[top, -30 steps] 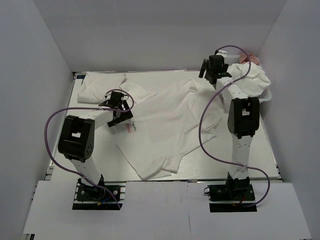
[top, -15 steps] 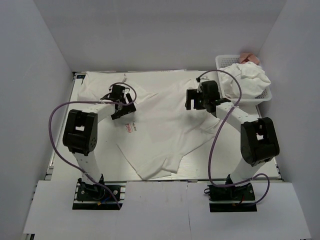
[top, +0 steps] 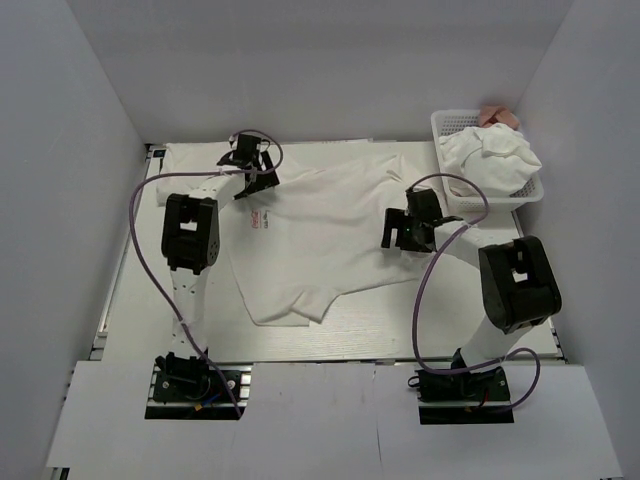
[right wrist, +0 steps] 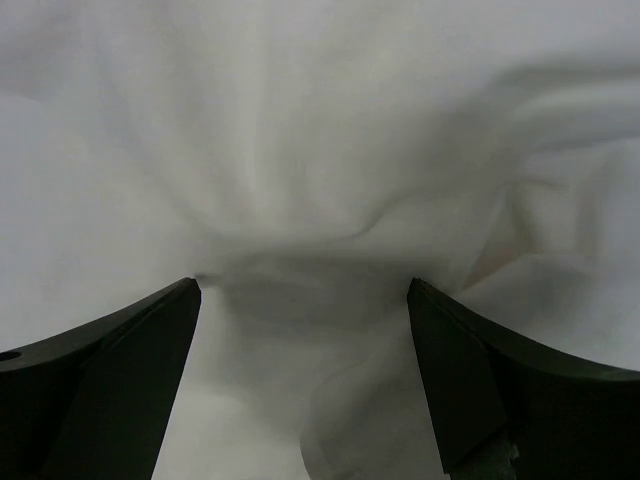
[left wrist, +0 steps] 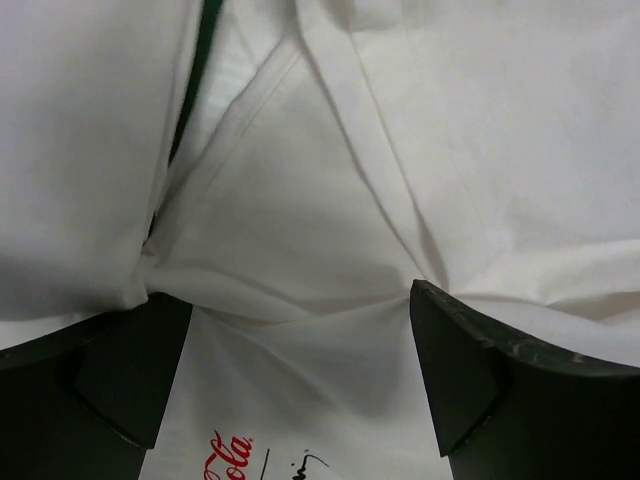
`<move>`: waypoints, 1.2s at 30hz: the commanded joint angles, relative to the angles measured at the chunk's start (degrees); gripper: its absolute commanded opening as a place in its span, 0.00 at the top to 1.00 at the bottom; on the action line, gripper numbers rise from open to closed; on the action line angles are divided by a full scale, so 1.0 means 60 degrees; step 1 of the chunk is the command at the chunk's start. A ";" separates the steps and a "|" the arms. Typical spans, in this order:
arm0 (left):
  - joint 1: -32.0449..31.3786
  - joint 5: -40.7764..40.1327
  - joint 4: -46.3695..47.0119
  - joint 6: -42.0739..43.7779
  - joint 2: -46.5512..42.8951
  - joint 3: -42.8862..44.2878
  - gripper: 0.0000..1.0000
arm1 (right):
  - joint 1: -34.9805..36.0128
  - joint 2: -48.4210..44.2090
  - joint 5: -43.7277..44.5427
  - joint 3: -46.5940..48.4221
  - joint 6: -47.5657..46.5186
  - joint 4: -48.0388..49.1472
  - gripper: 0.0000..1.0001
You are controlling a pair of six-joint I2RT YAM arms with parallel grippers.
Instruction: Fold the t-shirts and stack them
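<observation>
White mesh basket [top: 447, 122] sits at the table's [top: 420, 320] far-right corner. It is heaped w/ a crumpled pile of white tees [top: 492, 160] that spills over its right rim. A small pinkish obj [top: 498, 115] shows in the basket at its far rim; can't tell what it is.

Left of the basket and nearer the arm bases, one white tee [top: 330, 235] lies spread on the table, wrinkled and unfolded. One sleeve reaches toward the basket's near-left corner. Its red print [top: 262, 219] w/ script is on the part of the tee farthest from the basket. Another white cloth [top: 188, 162], prob. a further tee, lies flat well left of the basket, along the table's far edge.

R gripper [top: 403, 230] is down at the tee's edge closest to the basket, just near-left of it. R wrist cam: jaws spread wide, black fingers [right wrist: 100, 370] either side of soft bunched fabric, nothing clamped.

L gripper [top: 252, 172] is well left of the basket, roughly level w/ its near rim, at the tee's far end just beyond the red print. L wrist cam: jaws likewise wide apart, fingers [left wrist: 470, 370] down on the cloth, creases running from tip to tip. The red script shows at the bottom of that view betw. the fingers. No fabric pinched.
</observation>
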 commanded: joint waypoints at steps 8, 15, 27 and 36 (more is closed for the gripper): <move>0.0193 0.0485 -0.1046 0.1148 0.2308 0.4512 0.00 | -0.1658 -0.3978 0.4140 -0.2015 0.2347 -0.2747 0.10; 0.0076 0.1879 -0.0811 0.1339 0.0890 0.4093 0.00 | -0.1791 -0.6800 0.2563 -0.2850 0.1292 -0.1958 0.10; -0.0949 0.2934 0.0095 0.0404 -0.6652 -0.4215 0.00 | -0.1820 -0.7269 0.2032 -0.3671 0.2331 -0.1050 0.10; -0.2557 0.4204 -0.0138 -0.1400 -1.1135 -1.0360 0.02 | -0.1879 -0.8003 0.2809 -0.4257 0.2991 -0.0873 0.10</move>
